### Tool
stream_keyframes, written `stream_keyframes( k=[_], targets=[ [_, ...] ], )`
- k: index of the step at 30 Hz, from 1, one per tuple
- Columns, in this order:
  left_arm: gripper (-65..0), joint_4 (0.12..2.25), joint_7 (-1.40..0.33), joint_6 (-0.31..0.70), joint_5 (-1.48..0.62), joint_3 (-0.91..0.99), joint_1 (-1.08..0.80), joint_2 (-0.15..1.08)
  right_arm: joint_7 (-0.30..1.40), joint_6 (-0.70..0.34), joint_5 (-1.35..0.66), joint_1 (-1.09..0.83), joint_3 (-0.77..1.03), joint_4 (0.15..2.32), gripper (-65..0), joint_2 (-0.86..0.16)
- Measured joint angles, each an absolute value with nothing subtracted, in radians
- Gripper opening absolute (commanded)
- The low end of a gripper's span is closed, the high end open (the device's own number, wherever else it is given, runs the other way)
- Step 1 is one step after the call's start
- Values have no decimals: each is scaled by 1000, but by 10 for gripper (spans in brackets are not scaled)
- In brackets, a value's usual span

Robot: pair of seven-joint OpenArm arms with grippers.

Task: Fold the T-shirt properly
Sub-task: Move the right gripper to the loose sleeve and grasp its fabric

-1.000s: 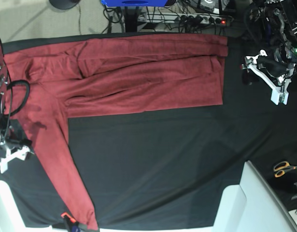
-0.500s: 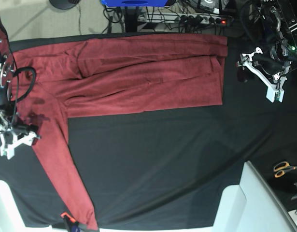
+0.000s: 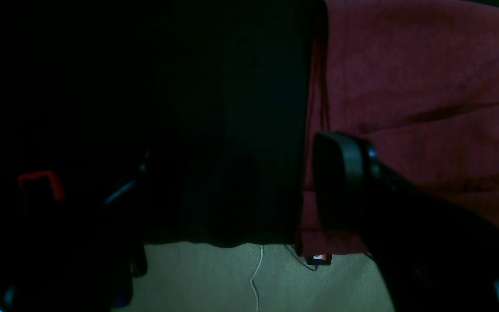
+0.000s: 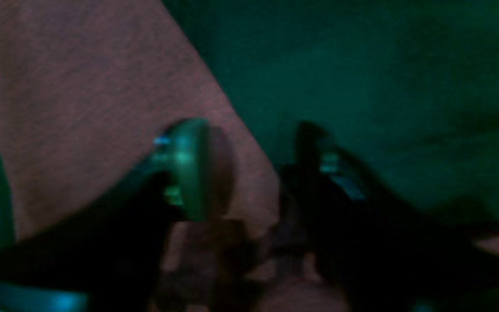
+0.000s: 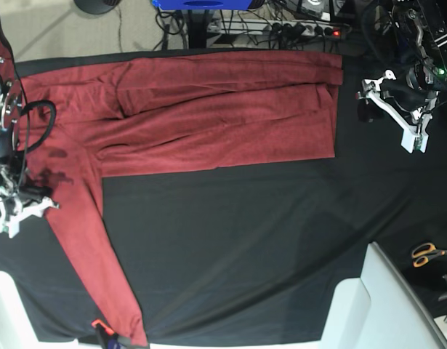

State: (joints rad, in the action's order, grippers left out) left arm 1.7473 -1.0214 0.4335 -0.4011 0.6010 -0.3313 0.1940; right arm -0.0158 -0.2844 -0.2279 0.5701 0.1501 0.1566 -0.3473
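Shirt partly folded on the dark surface, both arms at its edges.

T-shirt (image 5: 208,109), brick red, fills the upper half of the base view on the black cloth sheet (image 5: 245,240), with one long sleeve running down the left side to the bottom edge. Right gripper (image 4: 249,173), at mid left of the base view, sits at the sleeve's edge, jaws partly apart with red fabric between them; a firm pinch cannot be told through the blur. Left gripper (image 5: 387,109), at upper right, hangs beside the shirt's hem, jaws open and empty. Scissors (image 5: 427,253) lie at lower right.
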Motion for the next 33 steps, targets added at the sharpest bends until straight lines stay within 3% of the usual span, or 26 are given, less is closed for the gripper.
stream_keyframes(
  k=[2, 9, 12, 16, 18, 27, 30, 33],
  targets=[
    [-207, 1747, -1021, 434, -401, 601, -330, 194, -15, -284, -228, 569, 150, 157, -650, -350],
    [-207, 1747, -1021, 433, -401, 601, -330, 194, 26, -284, -228, 570, 150, 168, -644, -350],
    [-207, 1747, -1021, 434, -401, 601, -330, 194, 43, -284, -228, 566, 155, 188, -569, -349],
    [-207, 1747, -1021, 434, -402, 601, -329, 194, 124, -288, -230, 551, 155, 254, -380, -345],
    [-207, 1747, -1021, 434, -401, 601, -329, 195, 151, -287, -228, 549, 155, 274, -318, -345],
    [-207, 1747, -1021, 434, -401, 601, -328, 194, 123, -281, -228, 543, 153, 275, -302, -321],
    [-207, 1747, -1021, 434, -401, 601, -326, 194, 116, -280, -228, 539, 153, 279, -335, -318],
    [-207, 1747, -1021, 434, -401, 601, -324, 194, 119, -276, -228, 537, 153, 279, -539, -316]
  ],
)
